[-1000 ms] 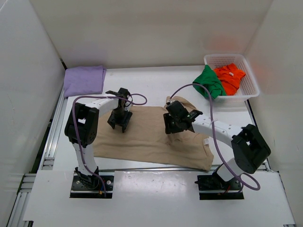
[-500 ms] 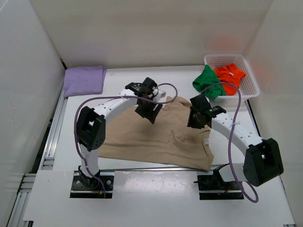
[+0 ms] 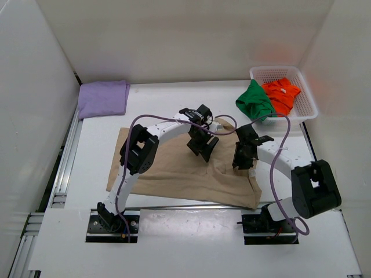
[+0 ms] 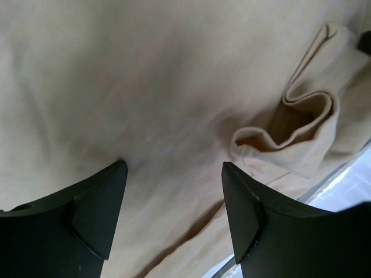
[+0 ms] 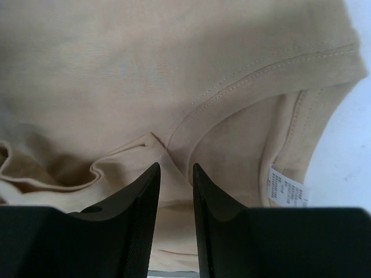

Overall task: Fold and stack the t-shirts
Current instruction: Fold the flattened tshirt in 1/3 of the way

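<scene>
At the far left corner of the table [image 3: 168, 101] lies the lavender t-shirt [image 3: 103, 98], folded into a flat square, well apart from both arms.

The tan t-shirt [image 3: 168, 171] is spread over the middle of the table, its left part flat and its right part rumpled into folds. The left gripper [image 3: 201, 145] hangs over the far middle of this shirt. In the left wrist view its jaws stand wide apart over the cloth with nothing between them, and a rolled-up fold [image 4: 301, 124] sits just to the right of them.

The right gripper [image 3: 242, 155] is down at the shirt's right side, by the neck opening. In the right wrist view its fingers [image 5: 145, 200] leave only a narrow slit, and a raised ridge of tan cloth runs toward that slit. Whether the cloth is actually pinched cannot be told. Beside the stitched collar seam a small white care label [image 5: 287, 186] shows rows of print too small to read.

At the far right stands the white basket [image 3: 275, 69]. The green t-shirt [image 3: 255, 101] hangs bunched over its left corner, and the orange-red t-shirt [image 3: 281, 95] lies crumpled inside it, touching the green one.
</scene>
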